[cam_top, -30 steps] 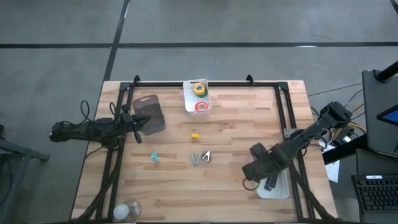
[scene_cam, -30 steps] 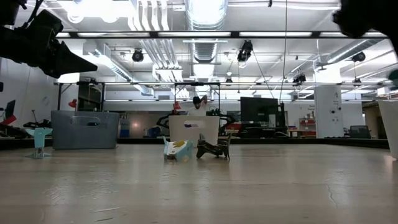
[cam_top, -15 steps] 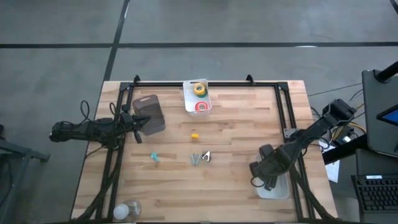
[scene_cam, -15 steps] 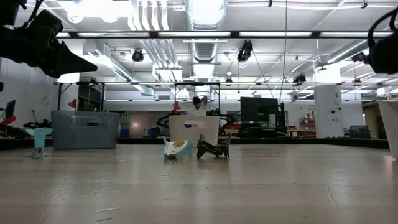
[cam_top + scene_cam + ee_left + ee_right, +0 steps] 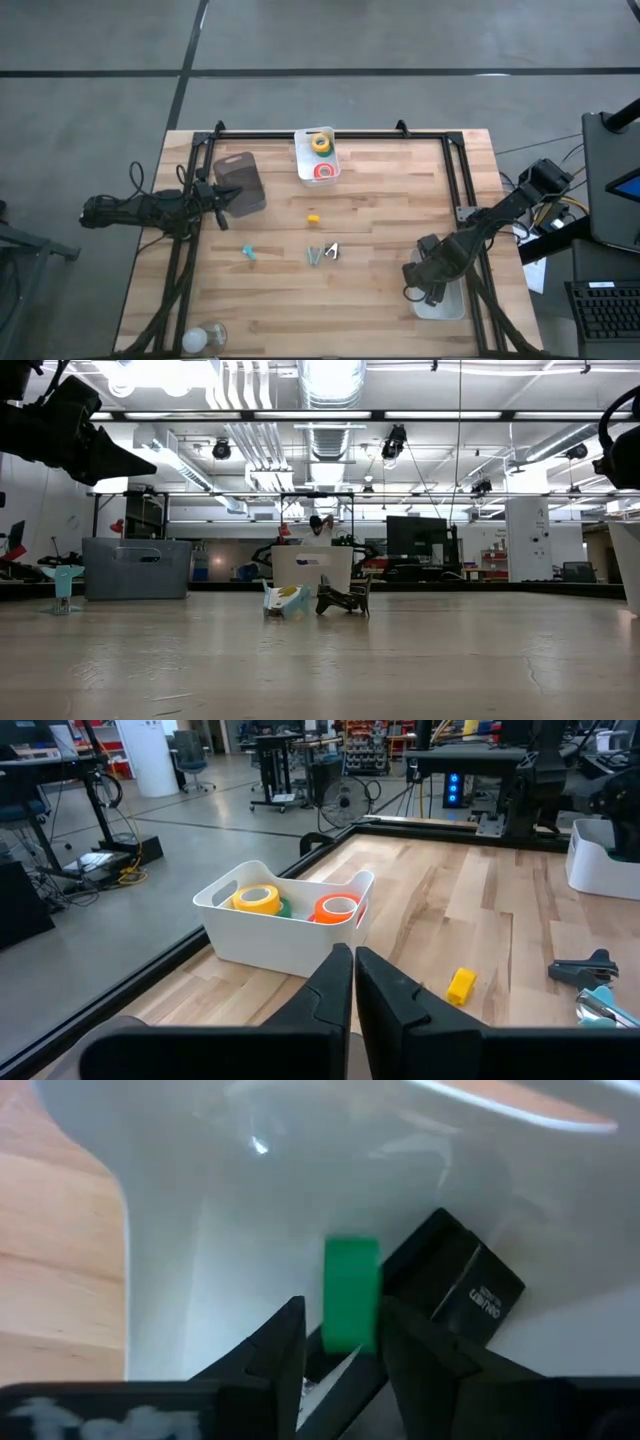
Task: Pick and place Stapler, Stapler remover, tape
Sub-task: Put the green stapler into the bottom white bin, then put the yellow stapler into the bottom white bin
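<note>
My right gripper (image 5: 430, 283) hangs over the white tray (image 5: 447, 304) at the table's near right. It is open around a small green oblong piece (image 5: 351, 1306). The black stapler (image 5: 460, 1295) lies on the tray's floor just beyond it. My left gripper (image 5: 228, 197) waits shut and empty at the table's left, as its wrist view (image 5: 353, 970) shows. A white bin (image 5: 318, 155) at the far edge holds a yellow tape roll (image 5: 258, 898), a green one (image 5: 283, 908) under it and a red one (image 5: 337, 908). My right gripper has the green piece between its two parted fingers (image 5: 285, 1345), at the piece's lower end (image 5: 350, 1342). The piece stands up past the fingertips, above the tray's floor. Whether it touches the tray, I cannot tell.
A grey-brown box (image 5: 240, 183) stands by the left gripper. A small yellow block (image 5: 313, 216), a teal piece (image 5: 249, 254) and silvery pieces (image 5: 322, 252) lie mid-table. A clear round thing (image 5: 203, 338) sits at the near left corner. Black frame rails (image 5: 330, 131) run along the table's edges.
My right gripper has gone toward the table's right edge and a little toward the near edge, and now stands over the white tray.
</note>
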